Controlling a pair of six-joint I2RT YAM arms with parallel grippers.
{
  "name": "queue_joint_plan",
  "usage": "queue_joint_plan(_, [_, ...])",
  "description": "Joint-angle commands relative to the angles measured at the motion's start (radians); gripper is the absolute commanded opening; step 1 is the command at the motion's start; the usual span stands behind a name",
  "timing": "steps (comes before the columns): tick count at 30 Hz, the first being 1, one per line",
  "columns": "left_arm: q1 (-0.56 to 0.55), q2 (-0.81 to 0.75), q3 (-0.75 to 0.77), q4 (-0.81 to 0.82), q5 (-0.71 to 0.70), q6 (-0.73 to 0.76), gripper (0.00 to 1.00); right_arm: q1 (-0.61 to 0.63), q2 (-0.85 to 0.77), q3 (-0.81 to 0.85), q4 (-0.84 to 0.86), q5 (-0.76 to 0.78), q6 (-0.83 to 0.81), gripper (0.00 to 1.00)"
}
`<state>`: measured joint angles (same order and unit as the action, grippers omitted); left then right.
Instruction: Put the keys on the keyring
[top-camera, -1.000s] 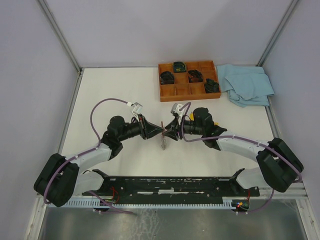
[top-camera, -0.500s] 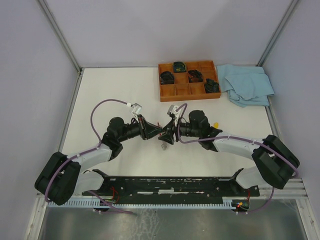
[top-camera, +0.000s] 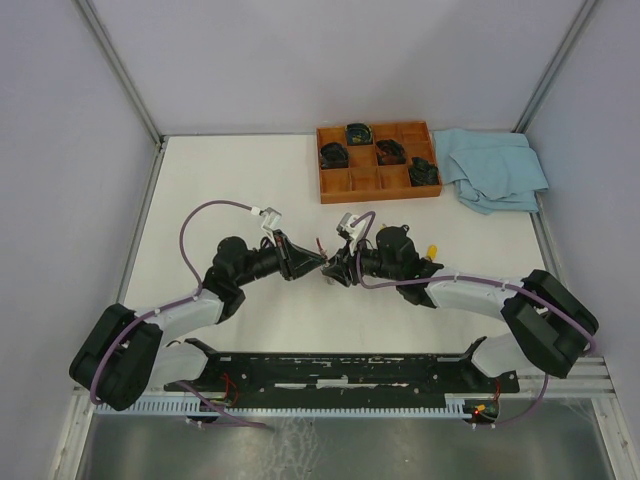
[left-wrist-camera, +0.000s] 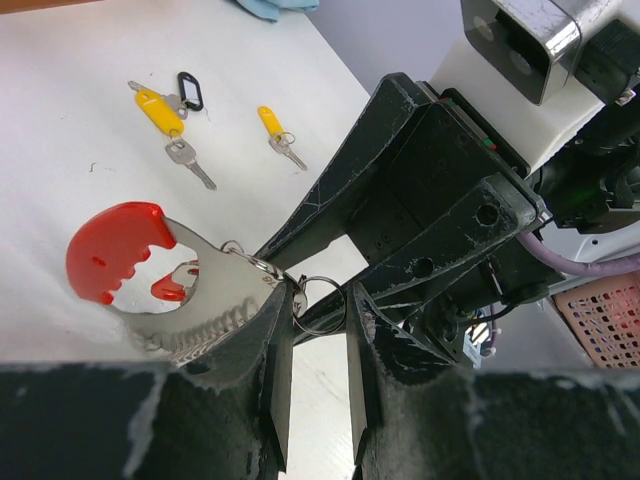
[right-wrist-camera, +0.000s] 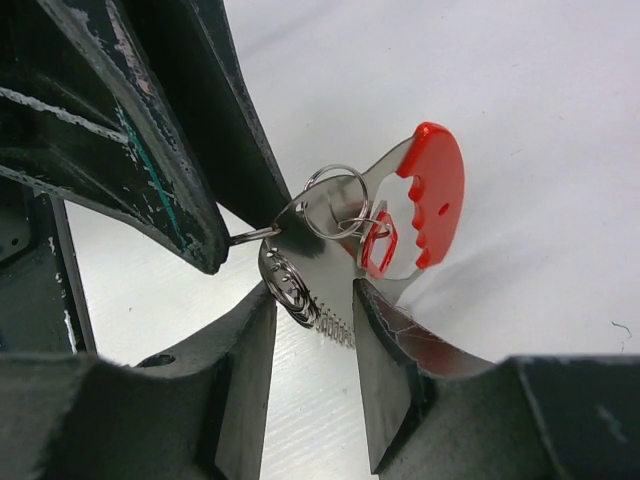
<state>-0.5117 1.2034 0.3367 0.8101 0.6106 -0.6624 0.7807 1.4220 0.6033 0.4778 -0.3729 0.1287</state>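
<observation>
keyring (left-wrist-camera: 205, 285) pinched by left gripper (left-wrist-camera: 320, 302), arms meeting tip to tip, right gripper (right-wrist-camera: 314, 300) straddling it, grip unclear

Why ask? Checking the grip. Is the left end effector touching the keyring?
Touching. In the right wrist view the left end effector pinches the keyring by its silver ring.

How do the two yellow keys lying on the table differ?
The bigger yellow key has a longer, wider cap than the smaller yellow key. The bigger one lies beside a black loop; the smaller one lies apart from it. Both lie flat on the table.
</observation>
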Motion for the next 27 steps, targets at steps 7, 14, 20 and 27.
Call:
queue_joint_plan(7, [0.002, -0.03, -0.008, 0.087, 0.002, -0.063, 0.03, 0.003, 0.001, 0.001, 0.087, 0.01, -0.006, 0.42])
queue_joint_plan(14, [0.002, -0.027, -0.015, 0.107, -0.009, -0.086, 0.03, 0.009, 0.02, 0.008, 0.133, 0.034, 0.011, 0.5])
queue_joint_plan(20, [0.001, -0.026, -0.021, 0.117, -0.014, -0.091, 0.03, 0.016, 0.031, 0.019, 0.133, 0.042, 0.011, 0.52])
queue_joint_plan(27, [0.001, -0.024, -0.026, 0.118, -0.016, -0.09, 0.03, 0.017, 0.029, 0.028, 0.131, 0.052, 0.034, 0.52])
